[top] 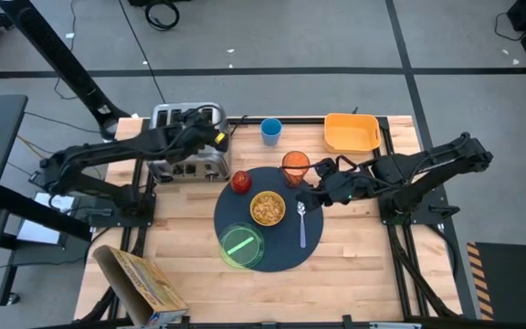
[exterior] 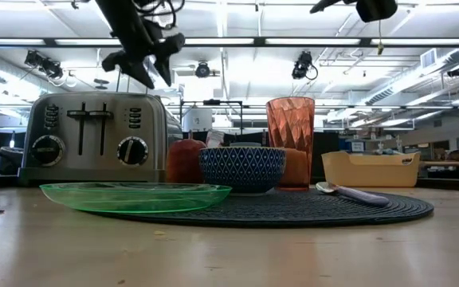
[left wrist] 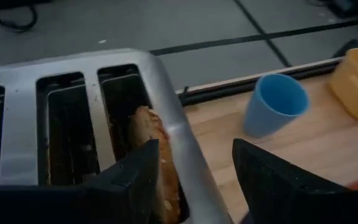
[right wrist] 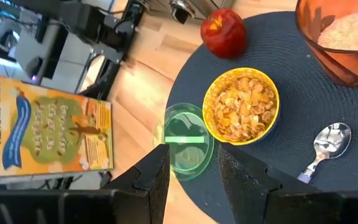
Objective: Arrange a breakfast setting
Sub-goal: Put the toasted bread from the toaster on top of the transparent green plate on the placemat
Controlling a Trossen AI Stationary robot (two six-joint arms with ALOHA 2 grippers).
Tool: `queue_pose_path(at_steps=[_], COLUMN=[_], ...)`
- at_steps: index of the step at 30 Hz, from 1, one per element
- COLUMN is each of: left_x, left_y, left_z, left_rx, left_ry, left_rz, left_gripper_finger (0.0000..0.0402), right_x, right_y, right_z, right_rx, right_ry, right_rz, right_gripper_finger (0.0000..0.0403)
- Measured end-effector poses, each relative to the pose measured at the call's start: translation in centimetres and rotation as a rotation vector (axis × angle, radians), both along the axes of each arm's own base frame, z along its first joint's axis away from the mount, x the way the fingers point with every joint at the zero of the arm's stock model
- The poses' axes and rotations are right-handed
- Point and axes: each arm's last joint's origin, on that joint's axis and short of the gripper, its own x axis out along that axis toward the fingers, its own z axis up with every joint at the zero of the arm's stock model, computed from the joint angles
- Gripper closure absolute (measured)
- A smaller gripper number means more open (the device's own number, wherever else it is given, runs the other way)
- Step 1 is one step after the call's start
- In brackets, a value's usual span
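This was a robotics lab or workshop, not a home kitchen. A wooden tabletop (top: 190, 228) sat in a dark metal frame on a grey concrete floor (top: 290, 37) crossed by taped lines, with loose cables (top: 163, 14) trailing far off. Behind the toaster (exterior: 94, 139), the low view showed long rows of ceiling strip lights (exterior: 293, 40), cameras on mounts (exterior: 304, 64) and cluttered benches.

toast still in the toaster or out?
In. The toast sits in a slot of the toaster, with the open left gripper above it; the green plate holds no toast.
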Motion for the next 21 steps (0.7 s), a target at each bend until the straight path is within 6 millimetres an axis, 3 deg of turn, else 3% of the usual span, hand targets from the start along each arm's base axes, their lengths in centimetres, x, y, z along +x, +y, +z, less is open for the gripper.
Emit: queue_pose_path(at_steps=[12, 21], left_x=[1.4, 1.1], left_y=[2.6, 3.2], left_z=[-3.0, -2.9], left_rx=[-0.026, -0.001], left_ry=[0.1, 0.104], left_rz=[0.093, 0.137], left_gripper_finger=[0.0231, 0.03], right_x=[0.0, -0.1], right_y=[-0.3, -0.3], right_z=[0.0, -0.1], right_rx=[-0.04, -0.078], right_ry=[0.026, 0.041], right_rz=[0.107, 0.142], right_gripper_finger=[0.0259, 0.0259])
